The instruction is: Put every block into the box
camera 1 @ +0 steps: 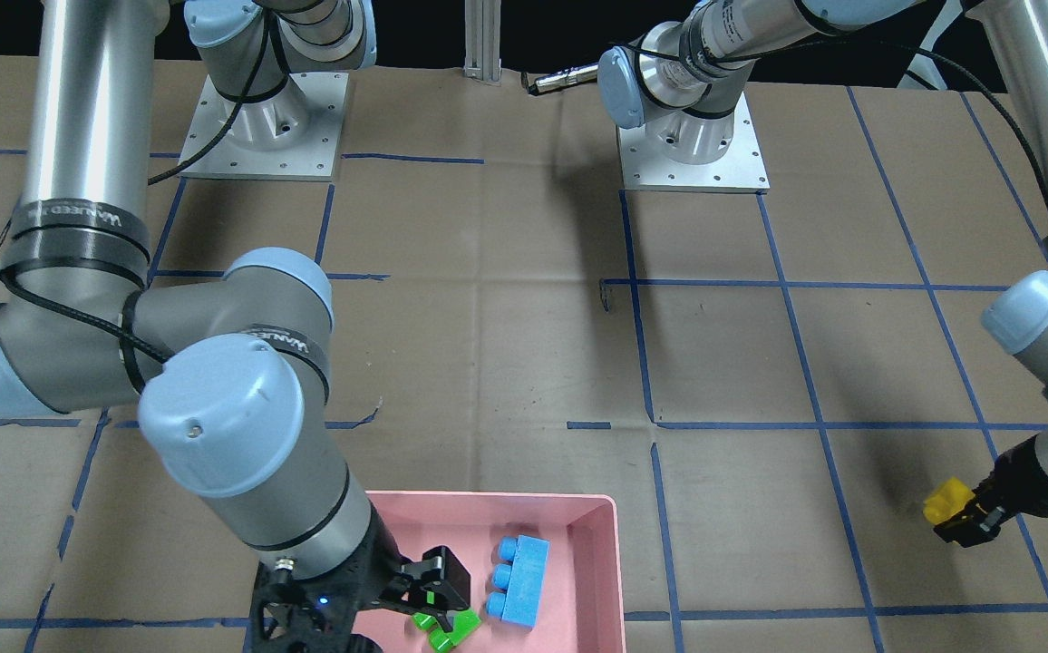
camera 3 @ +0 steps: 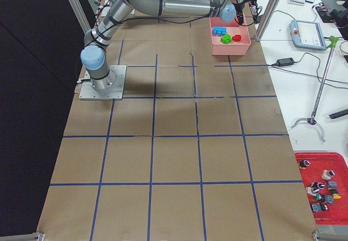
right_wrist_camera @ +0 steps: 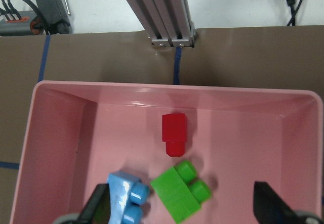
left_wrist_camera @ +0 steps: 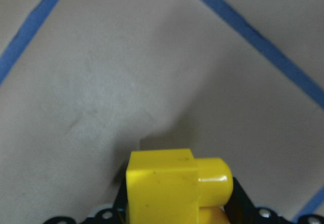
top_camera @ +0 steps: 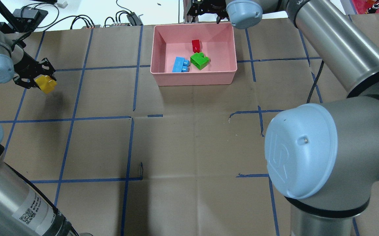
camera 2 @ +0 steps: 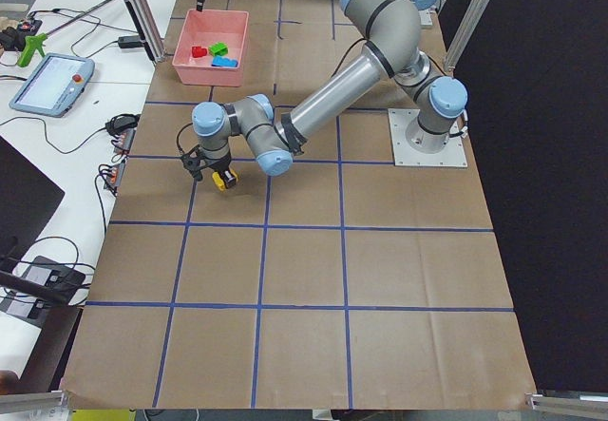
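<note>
Overhead exterior gives us the plainest count: one pink box (top_camera: 194,78), four blocks and two grippers. Three of the blocks lie inside the box. The red block (top_camera: 195,45) is nearest the box wall farthest from the robot. The green block (top_camera: 199,61) sits just beside it toward the middle of the box floor. The light blue block (top_camera: 179,64) lies just beside the green one, on the box's side toward the robot's left, with its studs pointing at the green one.

The fourth, the yellow block (top_camera: 46,84), is outside the box and well apart from it, off toward the robot's left. It is clamped between the fingers of the left gripper (top_camera: 40,81). Its shadow falls apart from it on the paper-covered table (top_camera: 189,147), so we think it is held clear of the surface, though we cannot be sure.

The right gripper (right_wrist_camera: 183,210) hangs over the box, above the green block, its two fingers spread wide. In the right wrist view all three boxed blocks show below it.
</note>
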Action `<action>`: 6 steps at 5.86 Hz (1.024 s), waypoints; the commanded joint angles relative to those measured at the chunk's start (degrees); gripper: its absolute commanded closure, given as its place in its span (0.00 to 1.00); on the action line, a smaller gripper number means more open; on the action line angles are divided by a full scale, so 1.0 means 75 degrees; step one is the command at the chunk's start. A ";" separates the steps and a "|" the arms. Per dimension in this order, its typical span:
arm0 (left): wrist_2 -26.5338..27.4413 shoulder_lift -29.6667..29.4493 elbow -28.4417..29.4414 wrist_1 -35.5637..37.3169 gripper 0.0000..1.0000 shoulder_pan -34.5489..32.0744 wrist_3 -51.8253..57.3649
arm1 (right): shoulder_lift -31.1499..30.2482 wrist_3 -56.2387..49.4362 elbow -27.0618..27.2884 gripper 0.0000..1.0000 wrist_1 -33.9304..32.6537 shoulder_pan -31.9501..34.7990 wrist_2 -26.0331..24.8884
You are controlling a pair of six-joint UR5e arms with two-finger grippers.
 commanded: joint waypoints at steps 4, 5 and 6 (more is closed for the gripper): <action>-0.0012 0.0215 0.3837 -0.4390 0.97 -0.2015 0.0611 | -0.2147 -0.1514 0.0606 0.00 0.3840 -0.0660 -0.0895; -0.0059 0.0121 0.3842 -0.4406 0.97 -0.2753 0.0611 | -0.3117 -0.1513 0.1562 0.00 0.4266 -0.0765 -0.0919; -0.0198 -0.0240 0.3912 -0.4325 0.97 -0.3422 0.0507 | -0.4055 -0.1513 0.2511 0.00 0.4213 -0.0870 -0.0872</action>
